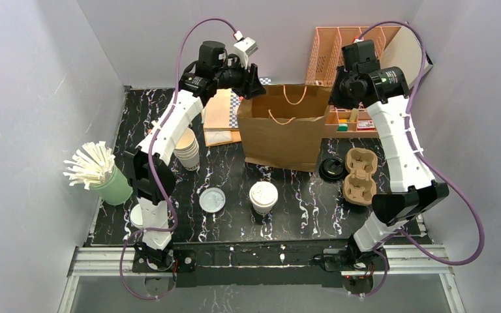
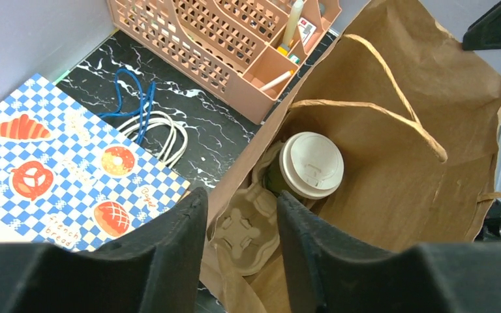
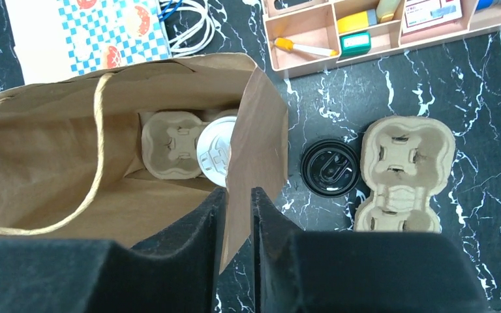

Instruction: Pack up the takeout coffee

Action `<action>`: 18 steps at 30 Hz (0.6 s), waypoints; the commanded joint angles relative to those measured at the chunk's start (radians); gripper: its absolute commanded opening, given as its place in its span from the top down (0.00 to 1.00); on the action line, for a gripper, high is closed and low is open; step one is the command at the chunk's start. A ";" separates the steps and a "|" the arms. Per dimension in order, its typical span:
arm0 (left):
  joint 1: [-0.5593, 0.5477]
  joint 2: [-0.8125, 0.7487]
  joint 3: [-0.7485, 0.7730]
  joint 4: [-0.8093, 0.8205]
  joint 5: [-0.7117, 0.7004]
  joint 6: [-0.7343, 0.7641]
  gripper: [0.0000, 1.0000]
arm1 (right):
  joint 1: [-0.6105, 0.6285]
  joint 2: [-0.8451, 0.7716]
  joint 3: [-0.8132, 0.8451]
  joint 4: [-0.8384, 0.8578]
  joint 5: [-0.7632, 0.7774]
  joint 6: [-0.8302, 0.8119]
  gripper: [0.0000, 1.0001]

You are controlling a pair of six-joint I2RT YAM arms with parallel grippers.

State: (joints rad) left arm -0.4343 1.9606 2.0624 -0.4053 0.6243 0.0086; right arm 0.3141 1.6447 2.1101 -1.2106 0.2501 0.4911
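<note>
the paper bag [image 2: 391, 163] is brown, matt and creased. inside the bag, the coffee cup [image 2: 312, 164] has a smooth white plastic lid, and the cup tray [image 2: 244, 231] looks like rough, dull pulp. under the bag, the bench [image 1: 300, 202] is shiny black stone with white veins.

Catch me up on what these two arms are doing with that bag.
Both arms are at the brown paper bag. The right gripper pinches the bag wall on its side, and the left gripper straddles the opposite rim with jaws apart. Inside, the green lidded cup already sits in a pulp carrier. The cream lidded cup stands on the table in front of the bag, not yet packed.
</note>
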 commanded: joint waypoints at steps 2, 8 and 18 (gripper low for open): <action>-0.001 -0.051 0.027 -0.007 -0.025 -0.002 0.72 | -0.007 0.010 -0.036 0.053 -0.018 -0.012 0.74; -0.001 -0.115 -0.052 -0.013 -0.012 -0.053 0.82 | -0.008 0.045 -0.015 0.082 -0.005 -0.043 0.76; -0.001 -0.168 -0.061 -0.125 -0.058 -0.089 0.98 | -0.008 0.113 0.045 0.113 -0.025 -0.116 0.99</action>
State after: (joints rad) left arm -0.4343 1.8725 1.9938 -0.4637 0.5819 -0.0517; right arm 0.3134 1.7378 2.0960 -1.1496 0.2363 0.4271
